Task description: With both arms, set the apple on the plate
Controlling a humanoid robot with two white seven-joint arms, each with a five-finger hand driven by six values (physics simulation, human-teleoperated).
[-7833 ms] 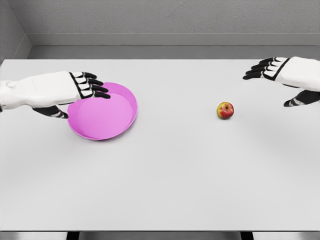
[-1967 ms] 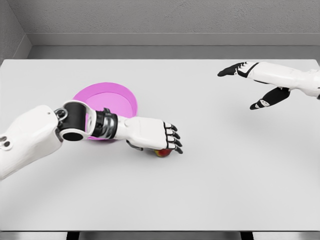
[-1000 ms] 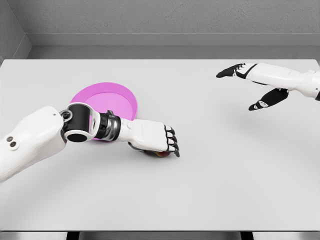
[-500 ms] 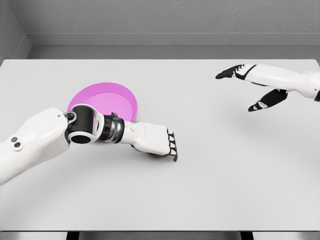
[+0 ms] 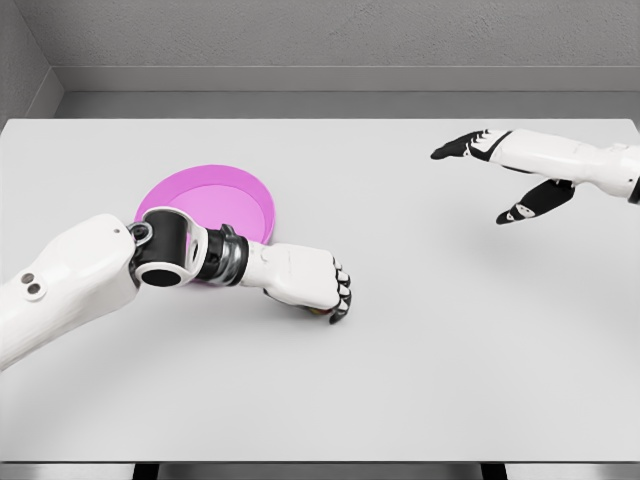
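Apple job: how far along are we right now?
Done: the left hand is curled over the apple, of which only a sliver shows beneath the fingers. In hand: that grasp, low over the table. Left: placing it on the pink plate. The right hand hangs open, far off.

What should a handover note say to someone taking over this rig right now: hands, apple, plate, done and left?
Left hand: fingers curled down over a spot on the table just right of the plate, apparently closed on the apple, which is almost wholly hidden under the palm.
Right hand: open, holding nothing, raised over the far right of the table.
Plate: pink, at left, partly covered by the left forearm; the visible part holds nothing.
Done: apple is at the left hand, beside the plate.
Left: lift the apple, set it on the plate, release.
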